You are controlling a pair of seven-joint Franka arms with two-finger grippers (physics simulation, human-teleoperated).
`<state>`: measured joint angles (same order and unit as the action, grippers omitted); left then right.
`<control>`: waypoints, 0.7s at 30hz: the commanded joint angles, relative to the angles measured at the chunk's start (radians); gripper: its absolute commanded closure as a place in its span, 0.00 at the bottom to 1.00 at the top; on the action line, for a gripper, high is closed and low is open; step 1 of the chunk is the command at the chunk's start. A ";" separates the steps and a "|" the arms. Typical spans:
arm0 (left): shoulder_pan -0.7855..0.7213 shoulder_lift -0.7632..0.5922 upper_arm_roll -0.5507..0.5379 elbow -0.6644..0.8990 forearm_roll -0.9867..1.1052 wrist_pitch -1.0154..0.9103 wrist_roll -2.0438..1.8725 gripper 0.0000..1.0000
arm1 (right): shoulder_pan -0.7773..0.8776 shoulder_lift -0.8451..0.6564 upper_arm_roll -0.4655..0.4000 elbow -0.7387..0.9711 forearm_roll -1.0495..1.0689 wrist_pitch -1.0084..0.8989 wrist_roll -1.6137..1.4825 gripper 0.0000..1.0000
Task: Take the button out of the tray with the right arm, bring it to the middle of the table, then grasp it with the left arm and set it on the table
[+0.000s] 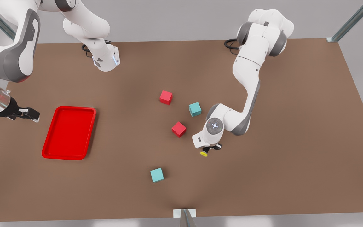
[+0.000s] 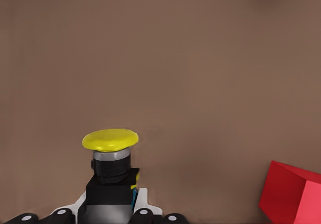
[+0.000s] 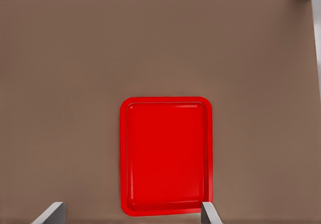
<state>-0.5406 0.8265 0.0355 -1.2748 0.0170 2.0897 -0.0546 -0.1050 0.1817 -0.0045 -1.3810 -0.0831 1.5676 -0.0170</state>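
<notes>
The button (image 1: 204, 154), black-bodied with a yellow cap, is held in my left gripper (image 1: 210, 148) near the middle of the table (image 1: 295, 132), low over the brown surface. The left wrist view shows the button (image 2: 110, 139) sticking out between the fingers (image 2: 142, 215), cap pointing away. The red tray (image 1: 69, 132) lies at the front view's left with nothing in it. My right gripper (image 1: 30, 114) hangs open beside the tray's left side. From the right wrist, the tray (image 3: 166, 156) lies below the spread fingertips (image 3: 208, 213).
Two red cubes (image 1: 166, 97) (image 1: 179, 129) and a teal cube (image 1: 195, 109) sit just left of the left gripper in the front view. Another teal cube (image 1: 157, 175) lies nearer the front edge. The left wrist view shows a red cube (image 2: 293, 196) close by.
</notes>
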 commanded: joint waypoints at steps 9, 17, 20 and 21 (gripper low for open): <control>0.097 0.005 0.152 0.094 -0.011 -0.161 -0.307 0.63 | 0.002 0.002 0.000 0.000 0.000 0.000 -0.006 0.00; 0.079 0.011 0.150 0.101 -0.161 0.050 -0.763 0.62 | 0.005 0.005 0.000 0.002 0.000 0.000 -0.006 0.00; 0.016 0.019 0.150 0.083 0.089 0.128 -1.044 0.62 | 0.007 0.007 0.000 0.000 0.000 0.000 -0.006 0.00; 0.010 0.025 0.149 0.083 0.135 0.133 -1.113 0.62 | 0.007 0.007 0.000 0.000 0.000 0.000 -0.006 0.00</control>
<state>-0.5214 0.8526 0.1846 -1.1909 0.0348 2.1331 -0.5008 -0.0978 0.1901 -0.0043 -1.3808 -0.0834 1.5681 -0.0210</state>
